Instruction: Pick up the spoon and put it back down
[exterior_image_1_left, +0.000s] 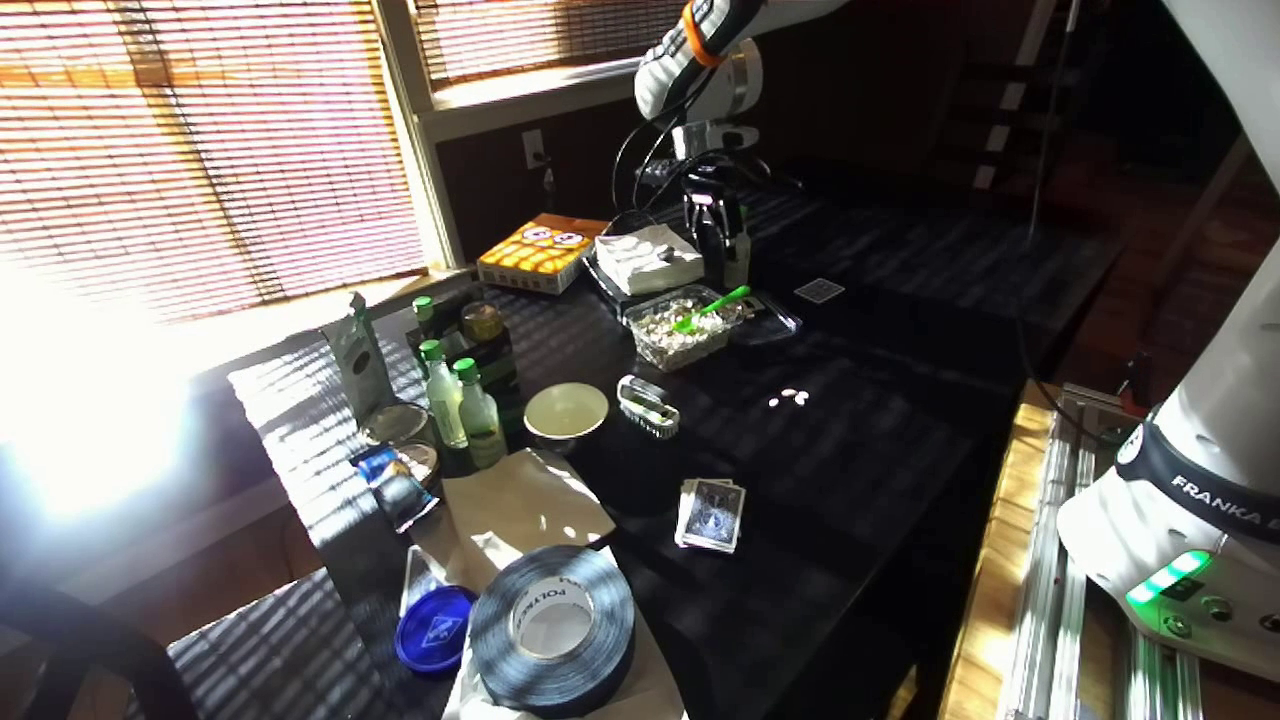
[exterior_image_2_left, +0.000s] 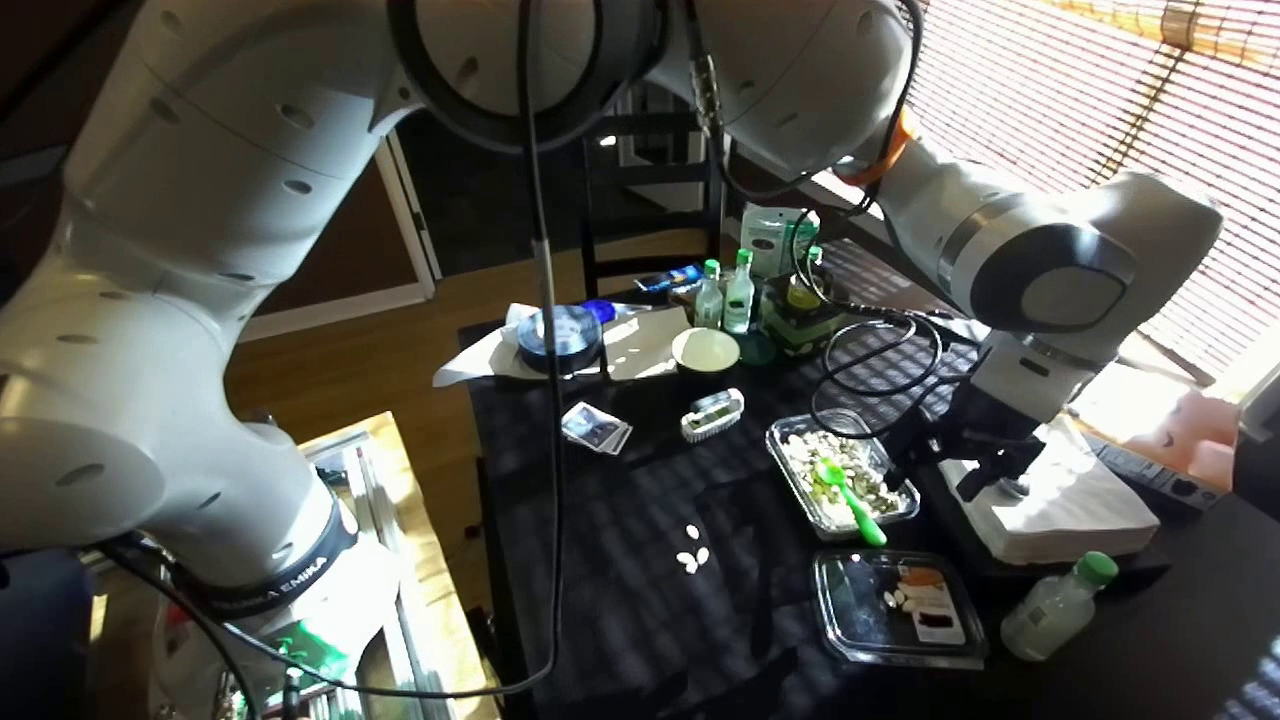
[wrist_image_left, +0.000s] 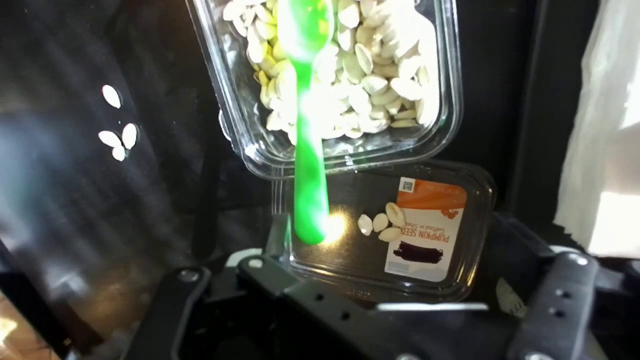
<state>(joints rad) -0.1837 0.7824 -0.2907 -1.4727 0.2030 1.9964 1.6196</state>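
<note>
Napkins (exterior_image_1_left: 648, 268), white and stacked, lay in an exterior view at eleven o'clock from the clear container (exterior_image_1_left: 690, 354), with a brush (exterior_image_1_left: 648, 405) at seven, a bowl (exterior_image_1_left: 566, 412) at eight and playing cards (exterior_image_1_left: 712, 516) at six. The container's walls surrounded the head of the green spoon (exterior_image_1_left: 720, 305), which lay on pale seeds (exterior_image_1_left: 660, 318), its handle crossing the rim toward two o'clock. The gripper (exterior_image_1_left: 716, 255) pointed downward at one o'clock.

In an exterior view, the arm (exterior_image_2_left: 800, 80) arched across twelve o'clock and sloped down to the gripper at three o'clock from the container, apart from the spoon. The lid (exterior_image_2_left: 860, 620) lay at five; a green-capped bottle (exterior_image_2_left: 1050, 615) stood in plain sight at four.

The wrist view alone made the label (wrist_image_left: 427, 225) legible, its words "PUMPKIN SEED" inverted. The spoon's handle there pointed to six o'clock, overlapping the lid; the fingers (wrist_image_left: 557, 295) were spread wide, holding nothing.
</note>
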